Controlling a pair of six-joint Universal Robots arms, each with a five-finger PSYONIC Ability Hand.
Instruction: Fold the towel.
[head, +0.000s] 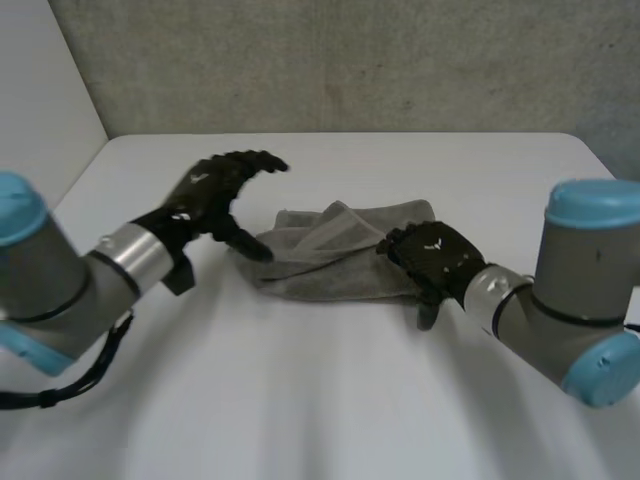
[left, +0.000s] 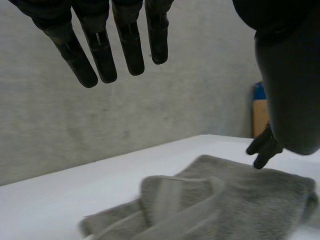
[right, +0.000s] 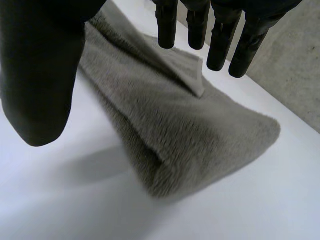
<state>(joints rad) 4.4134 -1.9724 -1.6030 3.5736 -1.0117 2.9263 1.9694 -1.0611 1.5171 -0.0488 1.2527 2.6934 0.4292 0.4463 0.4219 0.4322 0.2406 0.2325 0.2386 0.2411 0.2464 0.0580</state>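
**A:** Two hands, one towel (head: 340, 255). Where does it lie?

**B:** Mid-table (head: 300, 400), already doubled over, with its long axis running across from one arm to the other. The left hand (head: 210, 195) is raised off the towel's left end. The right hand (head: 435, 255) sits low over its right end.

**A:** Is either one holding it?

**B:** No. The left hand's fingers (left: 102, 60) are straight and spread, the thumb hangs down just beside the towel's edge, and nothing is in its grasp. The right hand's fingers (right: 220, 40) are straight too, thumb apart, with cloth beneath them but not pinched.

**A:** Which is nearer?

**B:** The right, down at the cloth, though I can't tell whether it touches. The left is higher.

**A:** So the coming move?

**B:** My guess is an end-to-end fold along that axis, one end carried toward the other hand.

**A:** What do the wrist views add?

**B:** The right wrist view shows stacked layers at a thick folded edge and a loose flap on top, which the head view flattens. The left wrist view shows a rumpled ridge at the left end, and the right hand's fingertips at the far end.
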